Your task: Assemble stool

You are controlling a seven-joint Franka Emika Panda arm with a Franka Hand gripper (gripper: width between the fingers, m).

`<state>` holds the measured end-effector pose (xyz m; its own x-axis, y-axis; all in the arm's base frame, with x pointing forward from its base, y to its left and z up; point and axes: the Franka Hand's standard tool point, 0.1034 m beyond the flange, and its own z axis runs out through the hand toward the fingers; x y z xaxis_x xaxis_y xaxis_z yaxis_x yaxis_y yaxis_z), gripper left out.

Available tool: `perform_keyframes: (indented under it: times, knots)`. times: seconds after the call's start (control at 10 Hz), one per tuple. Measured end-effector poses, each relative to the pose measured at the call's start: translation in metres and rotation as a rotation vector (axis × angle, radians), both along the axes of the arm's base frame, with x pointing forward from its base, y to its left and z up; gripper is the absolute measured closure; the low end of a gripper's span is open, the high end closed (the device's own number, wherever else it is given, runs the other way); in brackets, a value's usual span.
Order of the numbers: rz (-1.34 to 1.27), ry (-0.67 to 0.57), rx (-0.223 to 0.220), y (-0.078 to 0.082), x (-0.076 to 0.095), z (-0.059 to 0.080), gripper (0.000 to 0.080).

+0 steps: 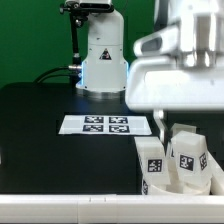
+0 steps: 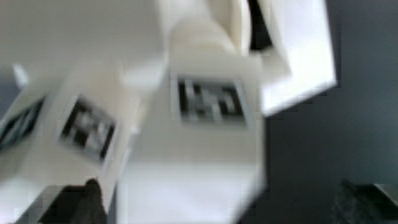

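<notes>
While the hand (image 1: 176, 122), its grip unclear, hovers above, three tagged legs (image 1: 172, 160) stand beside one marker board (image 1: 106, 125)

Table (image 1: 40, 120) open; marker board (image 1: 105, 124) flat; stool legs (image 1: 178, 158) block exterior view's right

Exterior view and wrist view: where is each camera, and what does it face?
Exterior view: off the arm, facing across the black table at the marker board, stool legs and the robot's base; a blurred arm fills the exterior view's right.
Wrist view: mounted on the wrist, looking closely at the tagged stool parts; dark tool fingertips show at the frame's edge.
Shared: both views show the tagged white stool parts.
</notes>
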<state>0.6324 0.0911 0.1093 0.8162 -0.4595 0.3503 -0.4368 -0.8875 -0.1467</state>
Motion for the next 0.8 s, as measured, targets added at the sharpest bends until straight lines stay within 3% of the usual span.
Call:
perform_keyframes:
  times: [0.2, 0.4, 0.6, 0.8]
  knots:
    - [-0.024, 0.165, 0.057, -0.0076, 0.0037, 0.0084, 0.0152]
    - [-0.009, 0.203, 0.058, -0.0083, 0.0050, 0.0081, 0.0151]
    - [0.025, 0.200, 0.042, -0.0086, 0.0057, 0.0077, 0.0151]
    - [0.291, 0.231, -0.032, -0.0008, 0.0061, 0.0059, 0.0151]
